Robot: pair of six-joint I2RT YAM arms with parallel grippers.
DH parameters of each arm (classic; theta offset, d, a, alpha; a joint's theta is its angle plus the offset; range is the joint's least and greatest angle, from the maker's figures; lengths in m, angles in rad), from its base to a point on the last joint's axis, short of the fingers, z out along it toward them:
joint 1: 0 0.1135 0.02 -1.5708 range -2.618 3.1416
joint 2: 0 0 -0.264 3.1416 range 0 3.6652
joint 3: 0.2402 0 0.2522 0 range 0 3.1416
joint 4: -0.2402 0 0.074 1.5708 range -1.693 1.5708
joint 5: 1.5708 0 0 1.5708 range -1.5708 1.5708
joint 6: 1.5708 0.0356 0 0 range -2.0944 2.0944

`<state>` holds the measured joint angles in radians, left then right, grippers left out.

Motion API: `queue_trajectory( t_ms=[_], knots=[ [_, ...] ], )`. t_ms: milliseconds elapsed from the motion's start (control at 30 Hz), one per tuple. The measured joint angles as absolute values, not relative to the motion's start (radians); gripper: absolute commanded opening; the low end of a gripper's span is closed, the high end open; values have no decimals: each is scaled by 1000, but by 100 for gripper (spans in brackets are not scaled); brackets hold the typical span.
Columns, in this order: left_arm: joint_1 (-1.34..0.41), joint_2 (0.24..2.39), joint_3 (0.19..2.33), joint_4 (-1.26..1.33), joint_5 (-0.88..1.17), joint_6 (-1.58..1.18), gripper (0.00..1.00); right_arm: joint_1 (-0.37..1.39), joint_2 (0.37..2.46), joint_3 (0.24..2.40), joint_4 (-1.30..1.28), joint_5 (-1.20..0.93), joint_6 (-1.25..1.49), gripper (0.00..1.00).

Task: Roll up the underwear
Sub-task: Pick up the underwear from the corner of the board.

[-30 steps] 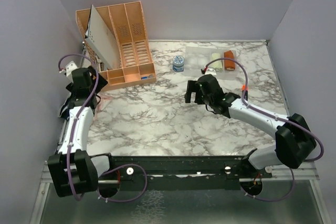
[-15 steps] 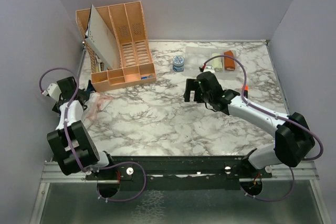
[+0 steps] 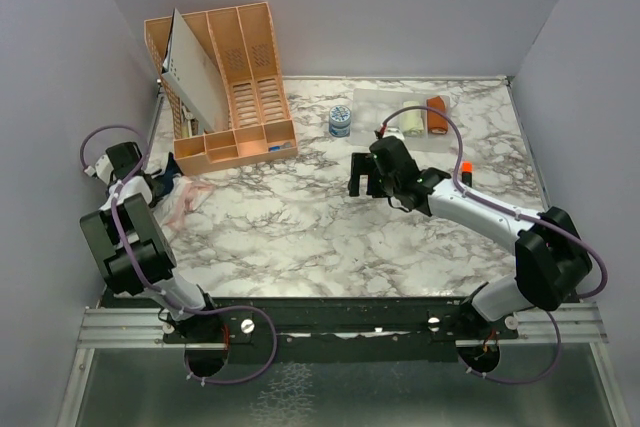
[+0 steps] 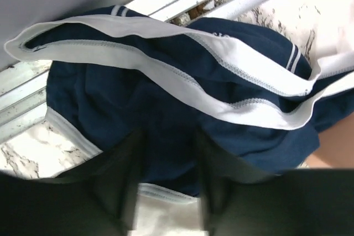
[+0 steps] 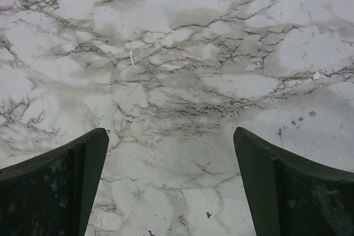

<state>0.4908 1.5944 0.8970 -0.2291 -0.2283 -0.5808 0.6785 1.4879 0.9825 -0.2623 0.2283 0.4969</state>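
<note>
Here the navy briefs (image 3: 170, 184) lie crumpled at the far left edge of the marble table (image 3: 300, 237), touching the whitish-pink briefs (image 3: 191, 198) that lie just to their right. In the left wrist view the navy briefs (image 4: 110, 103) stretch crosswise. Their white waistband runs from upper left to lower right, on the side away from the fingers and next to the metal edge rail (image 4: 22, 95). From above, the cloth is too small to tell its long axis.

The left gripper (image 3: 156, 187) (image 4: 170, 136) is half narrowed, with a fold of navy cloth between its fingers (image 4: 119, 192); whether it pinches cannot be told. The right gripper (image 3: 364, 176) (image 5: 171, 136) hangs wide apart over bare marble.

A second ago the left arm stood higher, near the orange organizer (image 3: 235, 67), with its jaws wide. It has since folded back and come down onto the briefs. The right arm has barely shifted.
</note>
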Motion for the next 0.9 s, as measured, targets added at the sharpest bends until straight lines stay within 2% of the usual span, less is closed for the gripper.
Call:
queue_trajectory(
  t_ms=[167,400,633,900],
  knots=[
    [491,1599,897,-224,-179,-564,0,678,1488,986,-265,229,497,100],
    [486,1498,928,-257,-138,-526,0,678,1488,986,-266,229,497,100],
    [449,1321,1140,-330,-84,-496,0,678,1488,986,-279,229,500,100],
    [236,1214,1306,-364,14,-496,0,678,1485,997,-306,244,501,100]
  ],
)
